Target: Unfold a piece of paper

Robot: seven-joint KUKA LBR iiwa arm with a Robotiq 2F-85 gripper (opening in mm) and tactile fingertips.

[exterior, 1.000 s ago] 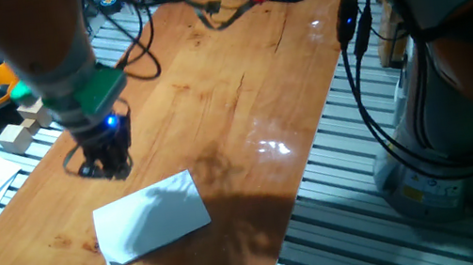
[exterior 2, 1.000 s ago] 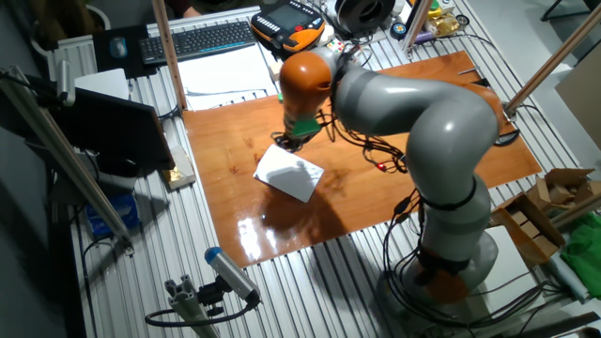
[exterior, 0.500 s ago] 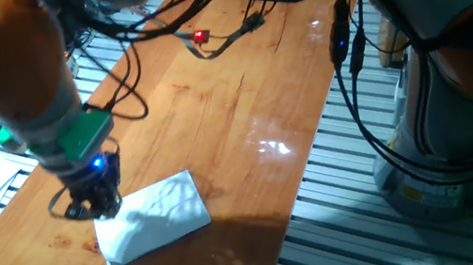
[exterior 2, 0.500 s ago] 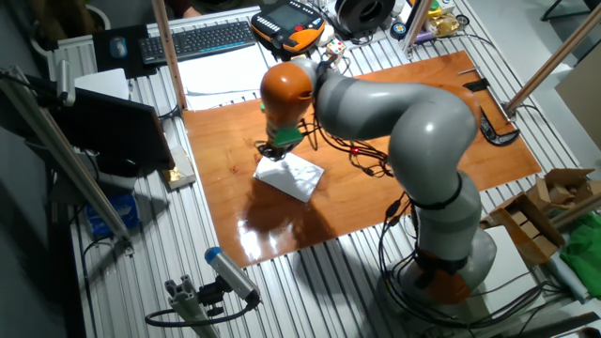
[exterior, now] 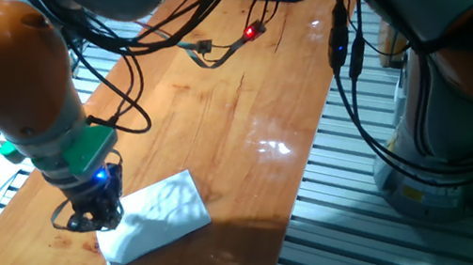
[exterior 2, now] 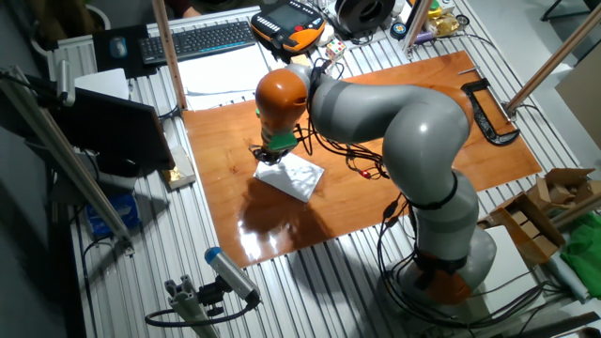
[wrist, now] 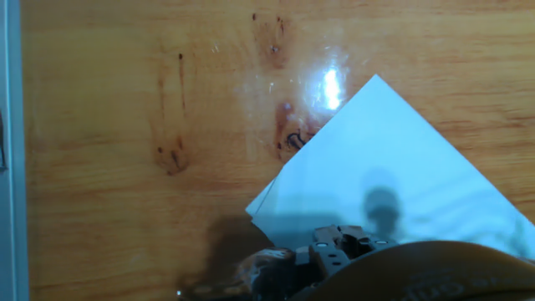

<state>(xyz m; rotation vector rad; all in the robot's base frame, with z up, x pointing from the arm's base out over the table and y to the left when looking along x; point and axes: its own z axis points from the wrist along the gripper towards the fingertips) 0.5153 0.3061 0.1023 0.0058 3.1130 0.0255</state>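
**Over the paper's corner, gripper low on the desk**

Near the front edge of the wooden desk (exterior: 241, 103) lies the piece of paper (exterior: 157, 216), folded flat, white and blank on the face that shows. From the hand view two layers peek apart at one corner of the sheet (wrist: 393, 184). The gripper (exterior: 97, 214) sits right at the paper's far left corner, down close to the desk; from the other side it (exterior 2: 269, 155) hangs over the sheet's (exterior 2: 293, 176) upper corner. Its fingers are closed; whether they have hold of the paper I cannot tell. A black clamp (exterior 2: 485, 113) lies well apart at the desk's far end.
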